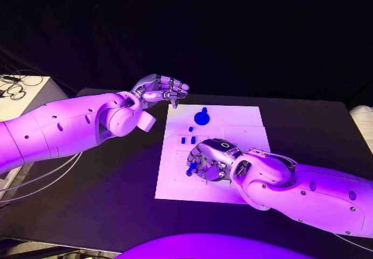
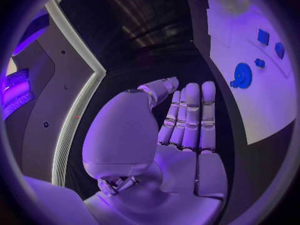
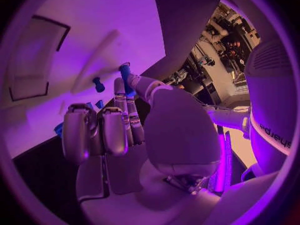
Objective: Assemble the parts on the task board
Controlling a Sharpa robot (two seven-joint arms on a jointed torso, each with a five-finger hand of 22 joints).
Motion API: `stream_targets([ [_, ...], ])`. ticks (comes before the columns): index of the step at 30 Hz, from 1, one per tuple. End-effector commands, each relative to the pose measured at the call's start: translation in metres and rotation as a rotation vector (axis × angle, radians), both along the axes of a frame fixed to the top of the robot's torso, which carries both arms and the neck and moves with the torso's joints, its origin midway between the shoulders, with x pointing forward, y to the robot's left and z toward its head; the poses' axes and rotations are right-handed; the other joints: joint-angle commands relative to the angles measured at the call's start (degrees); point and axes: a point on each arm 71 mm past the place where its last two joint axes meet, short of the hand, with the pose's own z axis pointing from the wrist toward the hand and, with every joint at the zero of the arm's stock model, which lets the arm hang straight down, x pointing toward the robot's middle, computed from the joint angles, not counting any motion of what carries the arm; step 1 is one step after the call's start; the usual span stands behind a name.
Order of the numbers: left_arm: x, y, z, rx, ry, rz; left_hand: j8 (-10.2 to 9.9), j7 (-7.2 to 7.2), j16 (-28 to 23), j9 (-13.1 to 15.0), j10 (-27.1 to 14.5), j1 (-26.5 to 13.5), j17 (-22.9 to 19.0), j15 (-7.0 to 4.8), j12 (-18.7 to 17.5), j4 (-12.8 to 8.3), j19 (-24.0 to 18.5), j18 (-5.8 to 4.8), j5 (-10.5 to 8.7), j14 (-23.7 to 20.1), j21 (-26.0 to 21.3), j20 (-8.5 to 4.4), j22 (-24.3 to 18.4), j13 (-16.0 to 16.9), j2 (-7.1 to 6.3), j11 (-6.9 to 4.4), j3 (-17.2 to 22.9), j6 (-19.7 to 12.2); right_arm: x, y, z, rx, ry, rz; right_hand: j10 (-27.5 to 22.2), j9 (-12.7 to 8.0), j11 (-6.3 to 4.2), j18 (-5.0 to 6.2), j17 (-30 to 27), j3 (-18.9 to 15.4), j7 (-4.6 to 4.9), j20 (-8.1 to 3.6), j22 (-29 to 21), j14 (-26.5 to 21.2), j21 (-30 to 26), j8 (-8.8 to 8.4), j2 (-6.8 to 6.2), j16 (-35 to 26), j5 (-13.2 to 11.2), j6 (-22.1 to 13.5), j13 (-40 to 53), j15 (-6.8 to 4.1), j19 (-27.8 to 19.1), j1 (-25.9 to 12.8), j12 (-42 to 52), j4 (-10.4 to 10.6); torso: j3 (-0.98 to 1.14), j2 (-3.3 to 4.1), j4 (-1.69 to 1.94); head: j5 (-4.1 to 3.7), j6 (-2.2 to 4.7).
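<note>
Low in the frame, our right hand [image 1: 208, 162] pinches a blue part [image 1: 190, 169] over the board [image 1: 241, 121]. Mid-frame, small pegs [image 1: 186, 140] sit on the board, so we judge assembly barely begun. Farther up lies the round part [image 1: 202, 117], our left hand [image 1: 161, 89] empty, fingers apart.

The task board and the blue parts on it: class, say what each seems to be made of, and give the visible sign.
Task board: likely plastic or coated sheet; flat, white, matt, thin-edged, with faint outlined recesses. It cannot be told for sure.
Blue parts, such as the round one: probably moulded or printed plastic; one solid colour, smooth, little shine.
The right hand holds one small blue part, which looks the same.
</note>
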Motion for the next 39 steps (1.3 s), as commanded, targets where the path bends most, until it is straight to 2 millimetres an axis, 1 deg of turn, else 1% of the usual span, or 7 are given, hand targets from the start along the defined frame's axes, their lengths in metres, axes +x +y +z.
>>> stream_targets([
  [1,-0.001,-0.002,0.001,-0.011,0.002,-0.015,0.4,-0.18,0.2,0.0,-0.4,-0.1,0.0,0.22,0.2,-0.2,0.3,0.91,0.25,-0.4,-0.3,0.32,-0.1,0.1,0.41,-0.03,-0.1,-0.4,-0.002,0.001,-0.003,-0.035,-0.002,0.019,0.0,0.9,-0.19,-0.58,-0.1,0.1,0.13,-0.45,5.7,1.6,-0.2,0.17,0.4,-0.1,0.3,0.3,0.1,-0.44,1.2,-0.3,-0.3,-0.4,-0.01,-0.05,-0.07,0.06,-0.11],
  [6,-0.001,-0.002,0.001,-0.011,0.003,-0.017,0.4,-0.18,0.2,0.0,-0.4,-0.1,0.0,0.22,0.2,-0.2,0.3,0.91,0.25,-0.4,-0.3,0.32,-0.1,0.1,0.41,-0.03,-0.1,-0.4,-0.002,0.002,-0.004,-0.043,0.003,0.024,0.0,0.9,-0.18,-0.58,-0.1,0.1,0.14,-0.45,5.7,1.6,-0.2,0.18,0.38,-0.1,0.3,0.3,0.1,-0.42,1.2,-0.5,-0.3,-0.3,-0.01,-0.07,0.02,0.12,-0.09],
  [13,-0.001,-0.002,0.001,-0.011,0.004,-0.021,0.6,-0.2,0.2,0.0,-0.6,0.2,0.0,0.16,0.5,-0.5,0.3,0.92,0.26,-0.5,-0.2,0.26,0.0,0.1,0.38,-0.04,0.1,-0.5,-0.002,0.003,-0.005,-0.057,-0.01,0.021,0.0,0.9,-0.17,-0.58,-0.3,0.0,0.14,-0.44,5.7,1.5,-0.2,0.15,0.32,-0.1,0.2,0.2,0.1,-0.41,1.2,-0.6,-0.4,-0.4,0.01,-0.08,-0.08,0.07,0.07],
  [22,-0.001,-0.003,0.001,-0.012,0.005,-0.023,0.6,-0.19,0.2,0.0,-0.7,0.2,0.0,0.16,0.5,-0.6,0.3,0.92,0.25,-0.5,-0.2,0.25,0.0,0.1,0.37,-0.03,0.1,-0.5,-0.005,0.008,-0.008,-0.078,-0.039,0.034,-0.1,1.0,-0.08,-0.54,-0.5,0.0,0.23,-0.4,5.6,1.5,-0.4,-0.02,0.02,-0.2,0.0,-0.1,0.1,-0.35,1.1,-1.0,-0.9,-0.4,-0.02,-0.02,-0.03,-0.02,-0.02],
  [27,-0.002,-0.002,0.001,-0.011,0.007,-0.023,0.6,-0.19,0.2,0.0,-0.7,0.2,0.0,0.16,0.5,-0.6,0.3,0.92,0.25,-0.5,-0.2,0.25,0.0,0.1,0.37,-0.03,0.1,-0.5,-0.008,0.012,-0.008,-0.087,-0.052,0.053,-0.3,1.0,0.08,-0.46,-0.8,0.0,0.4,-0.3,5.4,1.4,-0.8,-0.31,-0.47,-0.4,-0.1,-0.6,0.2,-0.21,0.9,-1.7,-1.5,-0.4,-0.04,-0.04,0.0,-0.11,-0.11],
  [31,-0.002,-0.002,0.001,-0.011,0.009,-0.026,0.6,-0.19,0.2,0.0,-0.7,0.2,0.0,0.16,0.5,-0.6,0.3,0.92,0.25,-0.5,-0.2,0.25,0.0,0.1,0.37,-0.03,0.1,-0.5,-0.01,0.014,-0.009,-0.097,-0.057,0.066,-1.2,1.0,0.53,0.0,-2.7,0.2,0.79,-0.05,3.8,0.9,-3.0,-0.89,-1.27,-1.4,-0.3,-1.4,0.1,0.13,0.0,-2.5,-2.6,-0.4,-0.05,-0.05,0.0,-0.13,-0.1],
  [39,-0.002,-0.002,0.001,-0.011,0.01,-0.029,0.6,-0.15,0.2,0.0,-0.7,0.1,-0.1,0.2,0.5,-0.5,0.3,0.9,0.23,-0.5,-0.1,0.26,0.0,0.1,0.36,0.01,0.0,-0.5,-0.011,0.013,-0.008,-0.089,-0.073,0.062,-3.0,0.9,1.3,0.24,-2.2,0.6,1.42,0.45,3.0,1.0,-4.4,-1.46,-2.47,-1.2,-0.2,-2.0,-0.1,0.73,-0.5,-3.2,-4.5,-0.7,-0.02,-0.09,-0.07,-0.16,-0.24],
])
